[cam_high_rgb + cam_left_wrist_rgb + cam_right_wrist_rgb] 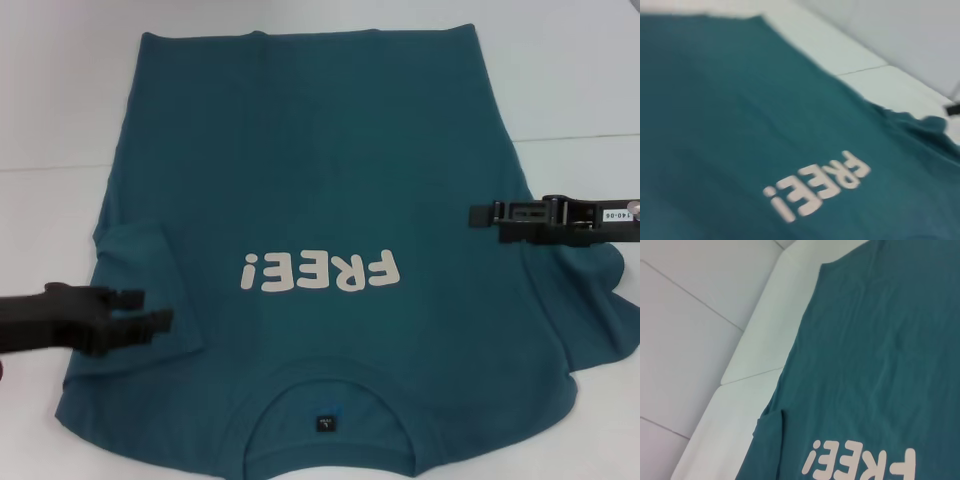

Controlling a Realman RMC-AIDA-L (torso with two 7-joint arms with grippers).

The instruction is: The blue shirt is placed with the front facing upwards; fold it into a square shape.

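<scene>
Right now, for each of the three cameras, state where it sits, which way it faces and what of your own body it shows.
Head view: high, looking forward and down on the blue shirt on the white table; left gripper and right gripper show.
Left wrist view: low over the shirt, facing across the FREE! print; no fingers visible.
Right wrist view: above the shirt's edge and table; no fingers visible.
Shared: all three show the print.

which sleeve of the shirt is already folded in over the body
The left sleeve, by the left gripper: it lies flat over the blue shirt. The right sleeve still sticks out, rumpled.
</scene>
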